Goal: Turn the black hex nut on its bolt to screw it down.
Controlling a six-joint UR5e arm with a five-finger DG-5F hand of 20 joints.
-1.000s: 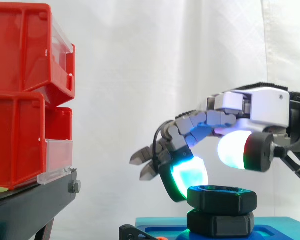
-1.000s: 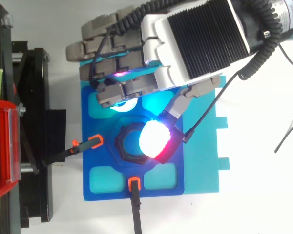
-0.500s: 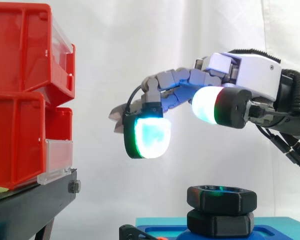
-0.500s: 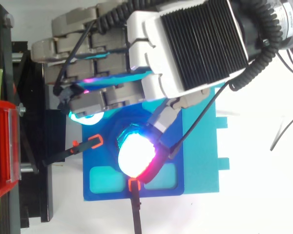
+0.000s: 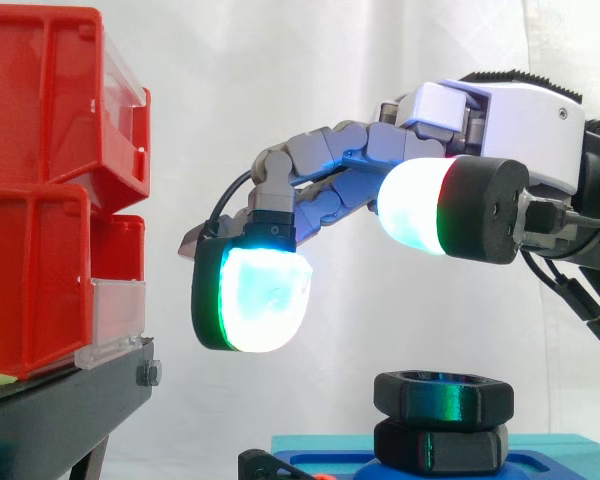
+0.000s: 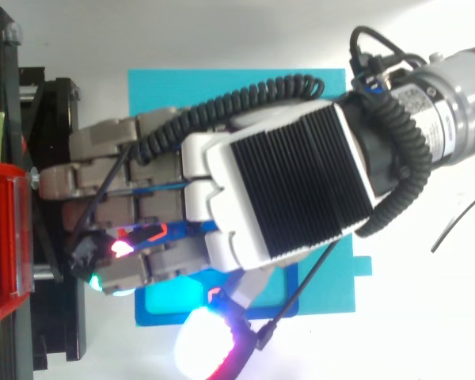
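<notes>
Side view: the hand (image 5: 480, 110) hangs in the upper right, fingers loosely spread with nothing in them; its glowing pads (image 5: 255, 300) are well clear of the black hex nut (image 5: 443, 396); the nut sits at bottom centre-right, stacked on a second hex piece (image 5: 440, 447) on the blue plate (image 5: 550, 455); red bins (image 5: 40, 180) on the black stand (image 5: 60, 410) take the left side; from the top you get the hand's ribbed back lying over the middle of that plate, fingers pointing left toward the bins.
</notes>
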